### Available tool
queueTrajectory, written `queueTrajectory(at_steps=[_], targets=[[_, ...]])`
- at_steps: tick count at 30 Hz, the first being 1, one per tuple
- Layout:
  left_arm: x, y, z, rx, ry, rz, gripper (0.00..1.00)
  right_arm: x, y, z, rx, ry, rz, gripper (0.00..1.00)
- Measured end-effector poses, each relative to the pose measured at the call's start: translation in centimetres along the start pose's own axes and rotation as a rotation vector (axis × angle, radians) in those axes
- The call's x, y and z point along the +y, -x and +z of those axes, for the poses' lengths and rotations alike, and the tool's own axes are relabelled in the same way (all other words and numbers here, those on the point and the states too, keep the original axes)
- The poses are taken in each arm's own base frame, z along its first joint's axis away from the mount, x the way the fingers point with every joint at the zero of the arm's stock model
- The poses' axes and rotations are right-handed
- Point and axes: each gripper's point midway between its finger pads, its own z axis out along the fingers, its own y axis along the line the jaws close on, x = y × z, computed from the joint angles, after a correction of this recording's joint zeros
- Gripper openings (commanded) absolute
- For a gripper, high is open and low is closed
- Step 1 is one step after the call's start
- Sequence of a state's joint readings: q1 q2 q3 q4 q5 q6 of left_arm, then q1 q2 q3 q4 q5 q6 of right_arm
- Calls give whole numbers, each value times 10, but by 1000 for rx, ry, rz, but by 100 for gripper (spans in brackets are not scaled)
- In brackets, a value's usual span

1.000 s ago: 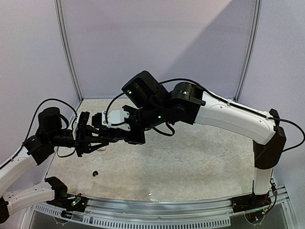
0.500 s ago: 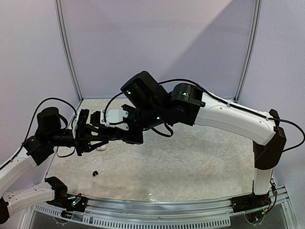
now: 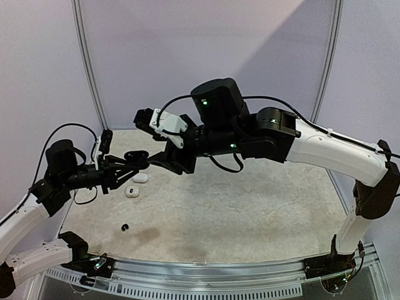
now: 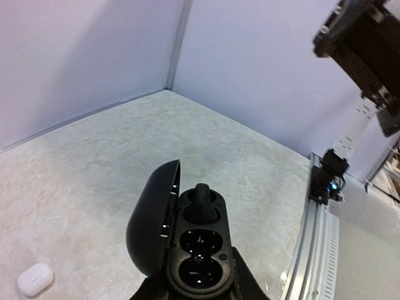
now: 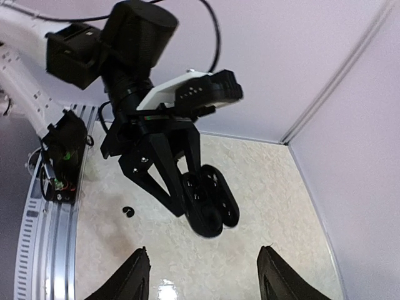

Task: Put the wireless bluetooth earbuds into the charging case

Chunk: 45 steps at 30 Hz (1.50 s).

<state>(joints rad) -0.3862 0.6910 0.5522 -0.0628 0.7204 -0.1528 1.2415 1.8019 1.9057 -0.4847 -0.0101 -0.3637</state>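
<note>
We see our left gripper (image 4: pixel 199 292) clamped on the open case (image 4: pixel 187 250) with one earbud (image 4: pixel 201 196) seated, our right gripper (image 5: pixel 203 275) spread wide and empty, and a second earbud (image 3: pixel 125 227) near the surface's (image 3: pixel 250 212) near-left corner.

Surface (image 3: pixel 250 206): pale, mottled mat, walled at the far and side edges. All items lie on its left part. White case (image 3: pixel 140 177). Second white item (image 3: pixel 132 192) just beside it, nearer; kind unclear. Black earbud (image 3: pixel 125 227) apart from both, toward the near edge.
</note>
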Motion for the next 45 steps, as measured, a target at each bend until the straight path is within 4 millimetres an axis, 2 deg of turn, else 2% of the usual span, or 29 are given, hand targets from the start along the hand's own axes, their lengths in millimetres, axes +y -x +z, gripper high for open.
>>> queueTrajectory(at_steps=[3, 6, 8, 10, 14, 17, 19, 22, 26, 30, 33, 38, 45], targets=[[32, 5, -9, -30, 144, -61, 0, -16, -3, 0, -34, -62, 89, 70], [56, 10, -22, -63, 271, -94, 0, -23, -11, 13, -39, -91, 168, 76], [70, 12, -33, -81, 355, -111, 0, -23, -19, 32, -30, -97, 218, 81], [82, 12, -44, -94, 428, -121, 0, -18, -33, 63, -8, -93, 262, 85], [96, 13, -61, -109, 538, -130, 0, 11, -78, 131, 81, -66, 308, 93], [101, 12, -69, -111, 583, -130, 0, 43, -107, 181, 130, -30, 302, 94], [102, 12, -71, -111, 593, -129, 0, 67, -123, 205, 148, -4, 294, 94], [103, 11, -72, -109, 598, -130, 0, 94, -142, 228, 166, 28, 285, 95], [103, 12, -72, -112, 599, -129, 0, 122, -165, 246, 185, 73, 277, 95], [103, 11, -71, -112, 596, -132, 0, 132, -181, 259, 190, 88, 279, 93], [103, 11, -71, -111, 593, -135, 0, 140, -192, 268, 191, 95, 276, 89], [103, 10, -70, -111, 590, -141, 0, 147, -215, 277, 218, 81, 273, 78], [103, 7, -70, -108, 588, -155, 0, 144, -214, 281, 199, 50, 247, 55]])
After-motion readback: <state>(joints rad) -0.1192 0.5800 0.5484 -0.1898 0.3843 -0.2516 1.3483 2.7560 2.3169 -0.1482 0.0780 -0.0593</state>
